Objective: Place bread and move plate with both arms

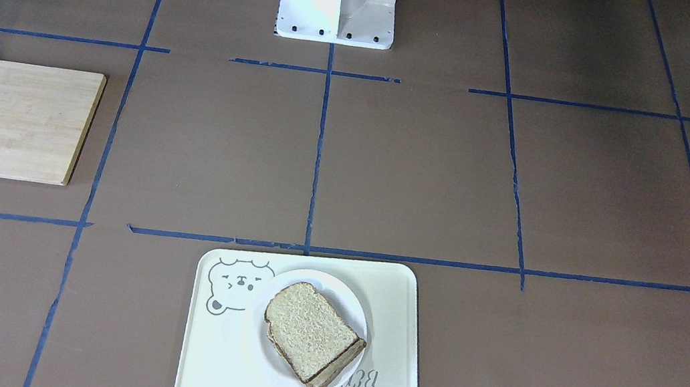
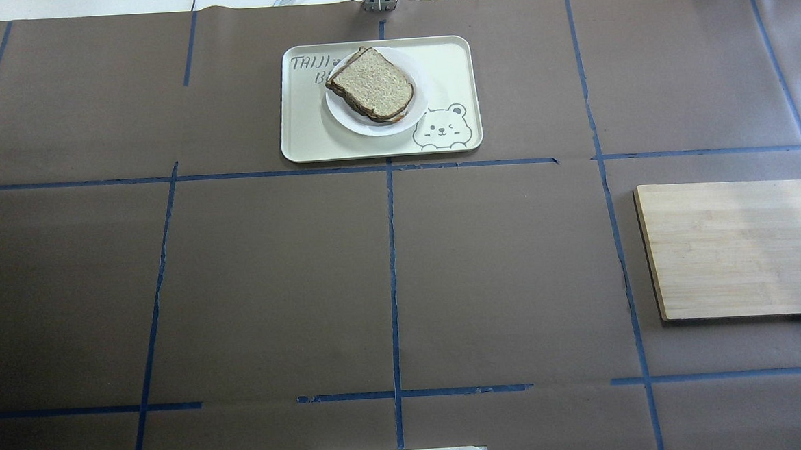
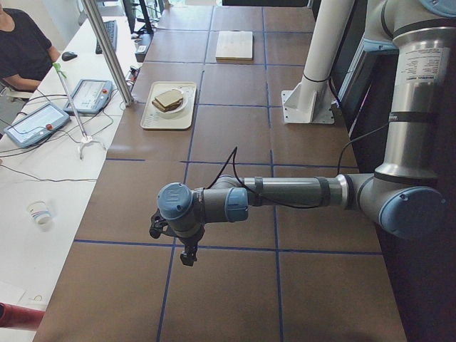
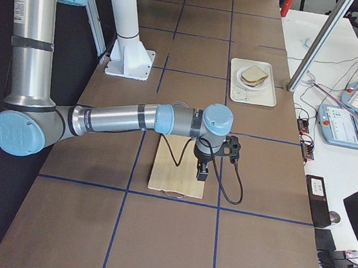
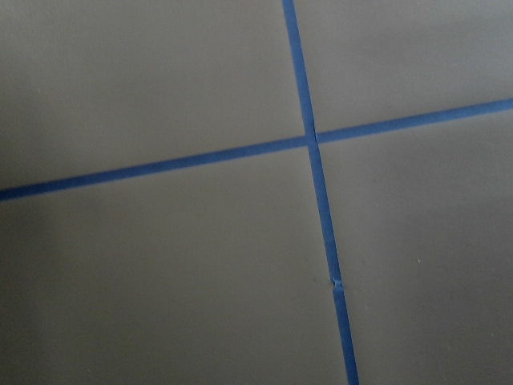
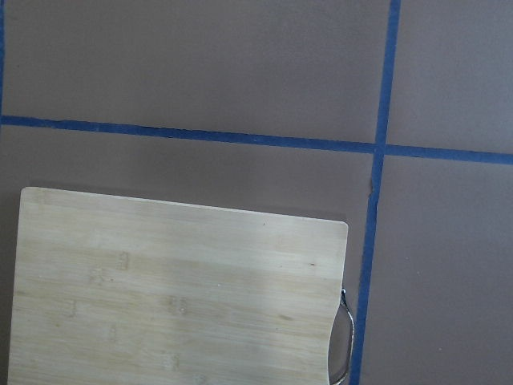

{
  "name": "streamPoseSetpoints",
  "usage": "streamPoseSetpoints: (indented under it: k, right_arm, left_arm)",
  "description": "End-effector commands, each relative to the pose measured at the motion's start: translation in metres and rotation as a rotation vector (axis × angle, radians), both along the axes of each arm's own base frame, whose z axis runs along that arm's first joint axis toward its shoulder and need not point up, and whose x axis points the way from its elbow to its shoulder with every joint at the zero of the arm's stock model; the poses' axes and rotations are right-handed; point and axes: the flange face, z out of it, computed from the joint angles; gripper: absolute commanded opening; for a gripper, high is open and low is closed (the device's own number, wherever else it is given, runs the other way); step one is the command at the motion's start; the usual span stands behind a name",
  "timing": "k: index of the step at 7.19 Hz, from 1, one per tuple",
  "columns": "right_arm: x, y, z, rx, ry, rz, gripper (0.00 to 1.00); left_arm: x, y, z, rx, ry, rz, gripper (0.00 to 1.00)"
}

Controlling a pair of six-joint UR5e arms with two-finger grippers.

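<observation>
left to right: the left gripper [image 3: 187, 251] hangs low over the table [image 3: 235, 299], and whether its jaws stand apart or together cannot be told. the bread [image 2: 372, 82] tops a second slice [image 1: 342, 368] on the plate [image 2: 383, 131], itself on the tray [image 2: 300, 138]. the right gripper [image 4: 202, 173], equally unreadable, hangs above the cutting board [image 2: 738, 248]. the job looks done; the sound finish, by this reading, is both arms held well clear of the tray.
</observation>
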Motion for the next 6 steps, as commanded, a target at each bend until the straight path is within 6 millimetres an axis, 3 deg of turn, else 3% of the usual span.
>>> streamPoseSetpoints:
  k: [1,3,4,6]
  right_arm:
    - [0.020,0.004,0.033,0.016,-0.003,-0.033,0.99]
    - [0.028,0.010,0.046,0.006,0.014,-0.034,0.99]
    - [0.053,0.014,0.054,-0.011,0.048,0.011,0.99]
    - [0.051,0.043,0.080,-0.075,0.049,0.019,0.99]
  left_arm:
    - [0.000,0.004,-0.020,-0.005,0.007,-0.006,1.00]
    - [0.000,0.004,-0.018,-0.001,0.005,-0.003,1.00]
    - [0.000,0.004,-0.014,-0.003,-0.002,0.000,1.00]
    - [-0.001,0.006,-0.012,0.002,-0.004,0.003,1.00]
